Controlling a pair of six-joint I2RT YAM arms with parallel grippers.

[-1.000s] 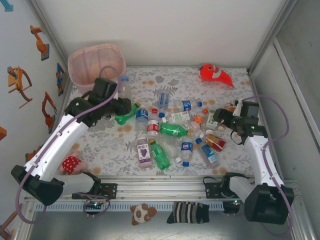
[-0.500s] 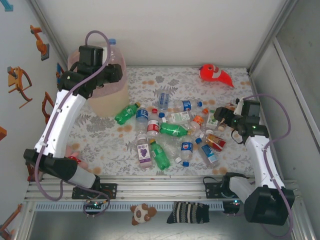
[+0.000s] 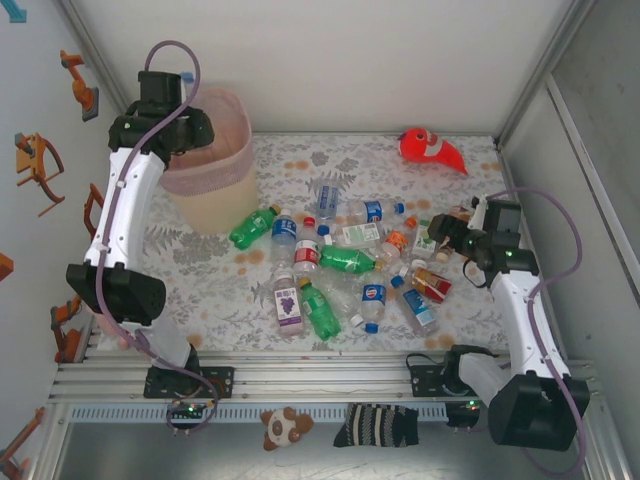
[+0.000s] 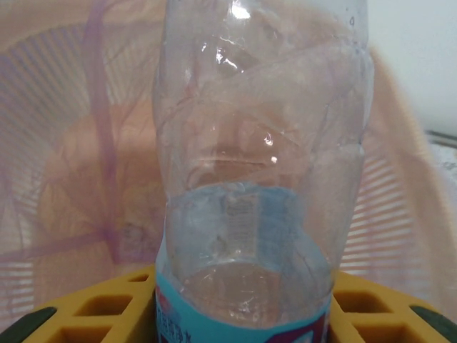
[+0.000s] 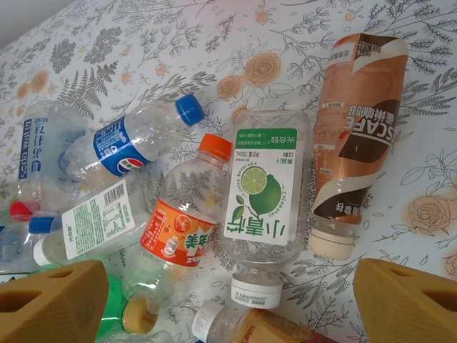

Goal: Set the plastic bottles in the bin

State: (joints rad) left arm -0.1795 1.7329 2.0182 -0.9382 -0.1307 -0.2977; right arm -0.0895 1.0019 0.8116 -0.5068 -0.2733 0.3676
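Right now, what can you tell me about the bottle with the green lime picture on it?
The lime bottle is clear plastic, a bit dented, with a white and green label showing a lime slice. Its white cap is on. It lies on its side on the flowery tablecloth. The orange-capped bottle lies against one side, and the brown coffee bottle lies close along the other.

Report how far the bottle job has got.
Done: no bottle is visibly in the bin yet. In hand: the left jaws grip a clear blue-labelled bottle right over the bin. Left: many bottles lie scattered on the table; the right jaws hang open above them.
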